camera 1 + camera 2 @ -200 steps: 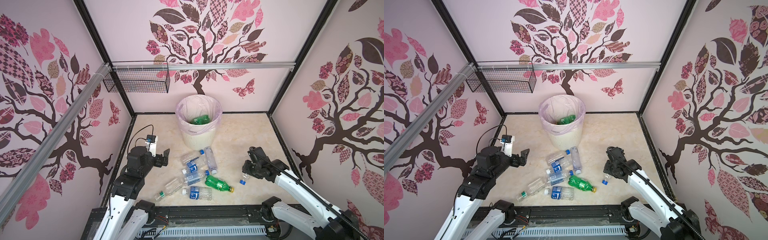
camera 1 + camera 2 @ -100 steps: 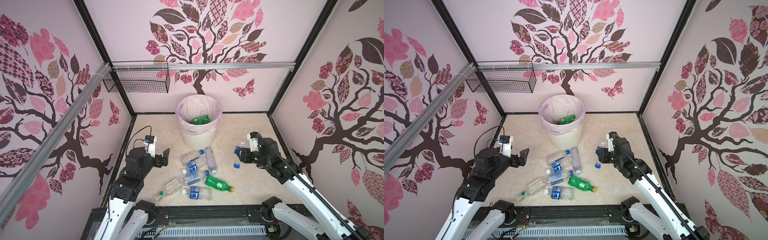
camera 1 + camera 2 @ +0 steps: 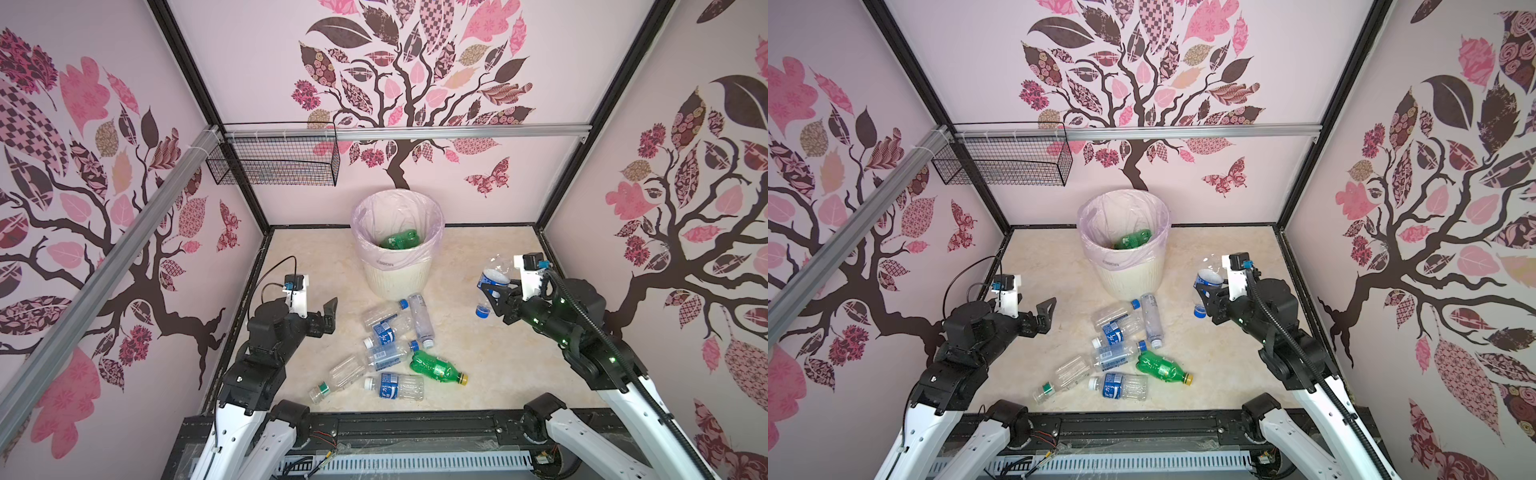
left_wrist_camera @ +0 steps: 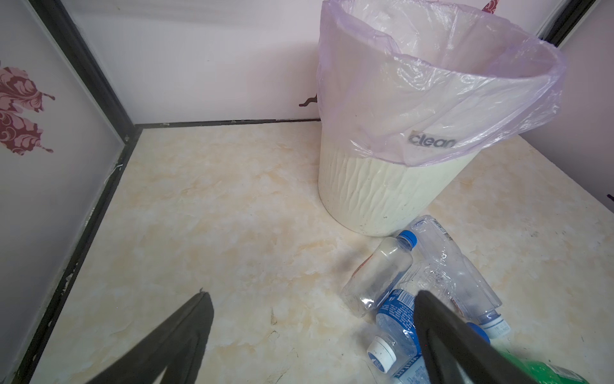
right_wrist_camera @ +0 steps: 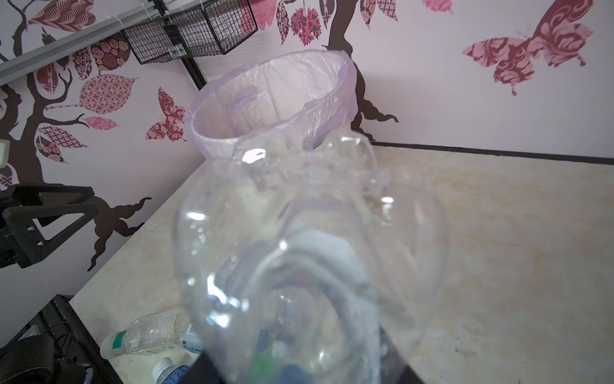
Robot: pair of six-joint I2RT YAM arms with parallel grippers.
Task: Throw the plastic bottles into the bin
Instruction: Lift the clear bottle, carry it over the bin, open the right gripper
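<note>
The bin [image 3: 397, 272] [image 3: 1129, 280] stands at the back middle, lined with a pale pink bag, and a green bottle [image 3: 401, 240] lies inside it. Several plastic bottles [image 3: 390, 345] [image 3: 1121, 332] lie in a pile on the floor in front of it, among them a green one with a yellow cap [image 3: 434, 366]. My right gripper [image 3: 496, 291] [image 3: 1212, 296] is shut on a clear blue-labelled bottle [image 3: 492, 277] [image 5: 309, 249], held in the air to the right of the bin. My left gripper [image 3: 328, 311] [image 4: 312, 296] hovers open and empty just left of the pile.
A black wire mesh basket [image 3: 274, 164] hangs on the back wall at the left, under an aluminium rail. Walls close in the floor on three sides. A black frame bar [image 3: 395, 419] runs along the front edge.
My right gripper has risen from the floor with the clear bottle and carried it towards the back, nearer the bin. The left arm has barely moved.
</note>
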